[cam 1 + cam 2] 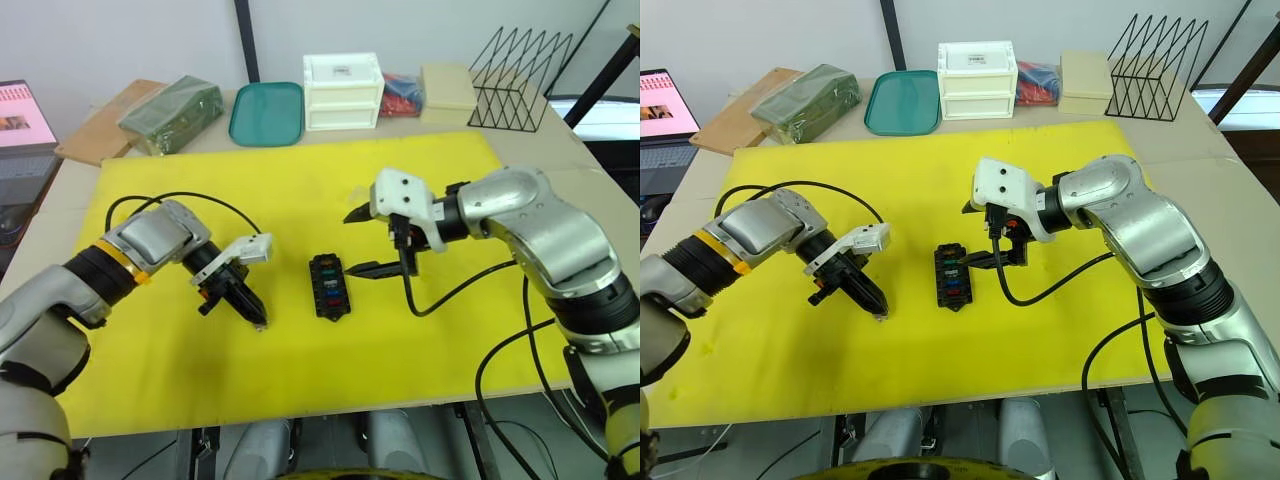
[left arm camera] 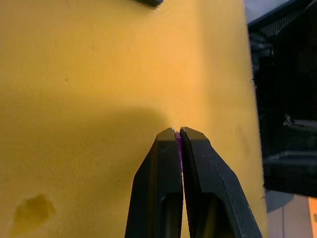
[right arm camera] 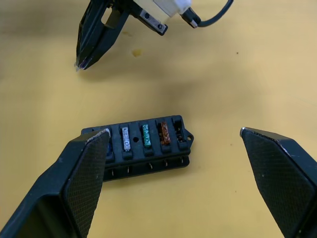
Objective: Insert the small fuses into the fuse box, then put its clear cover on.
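The fuse box [image 1: 329, 285] lies flat near the middle of the yellow mat [image 1: 300, 180], its long side running away from the robot. There is open mat on all its sides, and the front edge of the mat is well apart from it.

The left gripper [image 1: 254, 318] is to the left of the box, near it but not touching, with its tips pointing down at the mat. Its two fingers are pressed together on a purple fuse [image 2: 178, 146], which the left wrist view shows as a thin sliver between the tips; in the head views the fuse is too small to make out.

The right gripper [image 1: 365, 240] is spread wide just to the right of the box and holds nothing. One finger is beside the near right edge of the box, the other is raised further back.

The right wrist view shows more sharply what the head views show small: a grey, a green and an amber fuse [image 3: 163, 132] sitting in one row of slots, and the left gripper beyond the box.

At the far edge of the table stand a teal tray [image 1: 267, 112], a white drawer unit [image 1: 343, 91], a beige box [image 1: 448, 92] and a black wire rack [image 1: 520, 78], all well apart from the work area.
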`<act>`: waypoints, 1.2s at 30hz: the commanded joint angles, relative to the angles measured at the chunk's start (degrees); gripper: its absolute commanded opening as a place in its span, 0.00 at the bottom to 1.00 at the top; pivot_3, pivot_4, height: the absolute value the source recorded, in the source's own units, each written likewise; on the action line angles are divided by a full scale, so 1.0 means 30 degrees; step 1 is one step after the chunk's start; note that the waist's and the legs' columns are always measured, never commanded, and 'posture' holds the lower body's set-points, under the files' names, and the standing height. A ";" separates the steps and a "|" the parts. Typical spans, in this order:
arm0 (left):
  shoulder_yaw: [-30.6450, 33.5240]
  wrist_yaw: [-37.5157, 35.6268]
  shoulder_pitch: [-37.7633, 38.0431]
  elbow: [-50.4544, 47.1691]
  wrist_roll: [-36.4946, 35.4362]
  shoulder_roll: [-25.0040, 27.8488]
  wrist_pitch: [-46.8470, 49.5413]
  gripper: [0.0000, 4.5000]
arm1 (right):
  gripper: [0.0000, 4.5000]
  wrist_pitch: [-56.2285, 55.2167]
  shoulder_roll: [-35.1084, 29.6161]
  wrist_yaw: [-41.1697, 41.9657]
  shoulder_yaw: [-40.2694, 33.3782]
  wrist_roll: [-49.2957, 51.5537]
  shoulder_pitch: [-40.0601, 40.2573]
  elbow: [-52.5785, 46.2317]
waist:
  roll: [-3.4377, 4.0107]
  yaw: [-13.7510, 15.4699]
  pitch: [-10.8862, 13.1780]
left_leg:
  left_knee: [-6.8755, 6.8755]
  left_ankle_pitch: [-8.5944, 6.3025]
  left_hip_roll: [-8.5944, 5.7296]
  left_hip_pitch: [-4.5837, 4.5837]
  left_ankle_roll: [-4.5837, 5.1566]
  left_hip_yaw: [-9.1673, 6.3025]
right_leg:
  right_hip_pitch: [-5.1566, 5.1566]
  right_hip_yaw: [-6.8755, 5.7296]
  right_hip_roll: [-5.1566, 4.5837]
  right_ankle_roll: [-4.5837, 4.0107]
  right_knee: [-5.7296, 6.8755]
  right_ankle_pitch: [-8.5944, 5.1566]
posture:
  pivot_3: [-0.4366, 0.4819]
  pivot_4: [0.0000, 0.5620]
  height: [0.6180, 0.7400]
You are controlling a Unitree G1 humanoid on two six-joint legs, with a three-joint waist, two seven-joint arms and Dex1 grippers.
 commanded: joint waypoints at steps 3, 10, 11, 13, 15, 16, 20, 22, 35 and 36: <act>0.0048 -0.0143 -0.0174 0.0988 0.1287 -0.0746 -0.0861 0.01 | 1.00 -0.0268 -0.0040 -0.0038 -0.0215 -0.0066 -0.0158 -0.0795 | 0.0000 0.0012 0.0000 | 0.0001 0.0000 0.0000 0.0003 0.0000 0.0000 | 0.0009 0.0000 0.0002 0.0000 -0.0002 0.0000 | 0.48 0.27 1.00; 0.0729 -0.0143 0.0084 0.1203 0.1657 -0.0994 -0.0577 0.32 | 1.00 -0.0237 -0.0073 -0.0076 -0.0156 -0.0117 -0.0068 -0.0970 | 0.0000 0.0051 -0.0001 | 0.0010 0.0001 -0.0002 0.0006 0.0001 -0.0003 | 0.0017 0.0000 0.0001 0.0000 0.0003 0.0000 | 0.48 0.27 1.00; 0.0983 -0.0143 0.0184 0.1238 0.1683 -0.1002 -0.0466 0.39 | 1.00 -0.0210 -0.0068 -0.0085 -0.0160 -0.0114 -0.0059 -0.0995 | 0.0001 0.0065 -0.0002 | 0.0011 0.0001 -0.0002 0.0009 0.0001 -0.0004 | 0.0020 0.0000 0.0001 0.0000 0.0003 0.0000 | 0.48 0.27 1.00; 0.1723 -0.0143 0.0341 0.1291 0.1505 -0.1056 -0.0025 0.52 | 1.00 -0.0184 -0.0055 -0.0098 -0.0165 -0.0116 -0.0039 -0.1010 | 0.0002 0.0098 -0.0003 | 0.0016 0.0002 -0.0001 0.0016 0.0001 -0.0008 | 0.0036 0.0000 0.0002 0.0000 0.0007 0.0000 | 0.48 0.27 1.00; 0.2808 -0.0142 0.0403 0.1028 0.0747 -0.1028 0.1073 0.68 | 1.00 -0.0132 -0.0051 -0.0133 -0.0151 -0.0118 -0.0005 -0.1077 | 0.0003 0.0145 -0.0003 | 0.0023 0.0003 -0.0003 0.0026 0.0002 -0.0011 | 0.0053 -0.0001 0.0001 0.0000 0.0011 0.0000 | 0.48 0.27 1.00; 0.3539 -0.0142 0.0453 0.0792 0.0444 -0.0945 0.1610 0.75 | 1.00 -0.0081 -0.0045 -0.0153 -0.0150 -0.0100 0.0012 -0.1131 | 0.0003 0.0163 -0.0003 | 0.0033 0.0004 -0.0004 0.0025 0.0002 -0.0014 | 0.0057 -0.0001 0.0002 0.0000 0.0018 0.0000 | 0.48 0.27 1.00; 0.6253 -0.0028 0.1116 -0.0460 -0.0261 -0.0155 0.3340 0.99 | 1.00 0.0049 0.0000 -0.0193 -0.0151 -0.0051 0.0045 -0.1257 | 0.0001 0.0034 -0.0002 | 0.0048 0.0003 -0.0004 0.0019 0.0003 -0.0015 | 0.0040 -0.0002 0.0003 0.0000 0.0039 0.0000 | 0.48 0.27 1.00; 0.7551 0.0213 0.1818 -0.1236 -0.0457 0.0470 0.4017 0.99 | 1.00 0.0072 0.0039 -0.0193 -0.0122 -0.0049 0.0054 -0.1279 | 0.0002 -0.0070 -0.0002 | 0.0037 0.0002 0.0002 0.0017 0.0005 -0.0015 | 0.0023 -0.0001 0.0007 0.0001 0.0038 0.0000 | 0.48 0.27 1.00; 2.4377 1.0724 1.3213 -1.2721 -0.7686 -0.0632 0.8871 0.99 | 1.00 0.0325 -0.1399 0.0752 -0.3086 0.2309 0.1408 -0.2444 | 0.0000 0.0263 -0.0003 | 0.0010 0.0001 0.0038 0.0024 0.0000 -0.0012 | 0.0039 0.0007 0.0016 -0.0025 -0.0021 0.0017 | 0.48 0.27 1.00; 2.5369 1.1555 1.4131 -1.3679 -0.8305 -0.1107 0.9078 0.99 | 1.00 0.0221 -0.1725 0.0964 -0.3522 0.2564 0.1770 -0.2562 | -0.0002 0.0279 -0.0004 | 0.0012 0.0000 0.0037 0.0025 0.0001 -0.0008 | 0.0044 0.0007 0.0015 -0.0029 -0.0032 0.0020 | 0.48 0.27 1.00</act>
